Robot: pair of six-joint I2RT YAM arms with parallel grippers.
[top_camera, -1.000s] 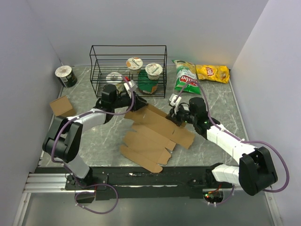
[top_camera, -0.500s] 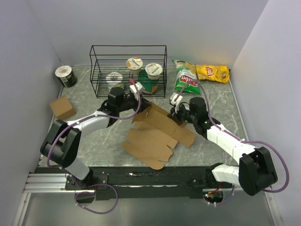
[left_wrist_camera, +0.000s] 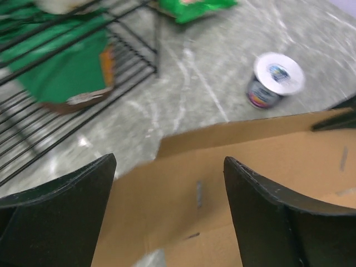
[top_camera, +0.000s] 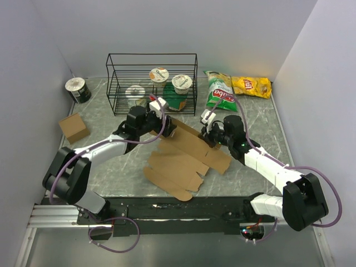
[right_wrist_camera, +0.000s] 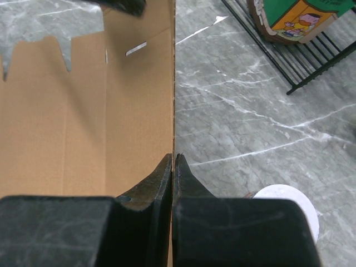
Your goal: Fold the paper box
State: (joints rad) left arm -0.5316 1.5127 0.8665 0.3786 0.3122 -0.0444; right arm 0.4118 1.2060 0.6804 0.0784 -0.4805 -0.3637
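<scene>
Holding now: your right gripper is pinched closed on the thin far-right edge of the paper box. From the right wrist view, the cardboard edge runs straight into the seam between its fingers.
Left gripper: spread wide and gripping nothing. Bare cardboard shows below and between its fingers, but you cannot tell from these views whether they touch it.
Box location: it lies mid-worktop, between the two arms. Its far corner is just in front of the wire rack and its notched flaps reach toward the near edge.
Box shape: a flat die-cut sheet, only partly folded. The far panel looks tilted up off the worktop, while the flapped part lies flat.
Long axis: as best you can judge from above, the held panel runs diagonally, from the rack's front toward the right edge of the worktop. Its creases run parallel to the edge that you hold.
Key relation: the sheet spreads leftward and toward the near edge from your right gripper. It lies directly under the left gripper and on that gripper's near-right side.
Nearer arm: both sit at the sheet's far side. Only the left is free, so any push or fold probably falls to it, with the right acting as the anchor.
Nearby: a yogurt cup stands just beyond the cardboard, close beside your right gripper. Watch it if the panel swings.
</scene>
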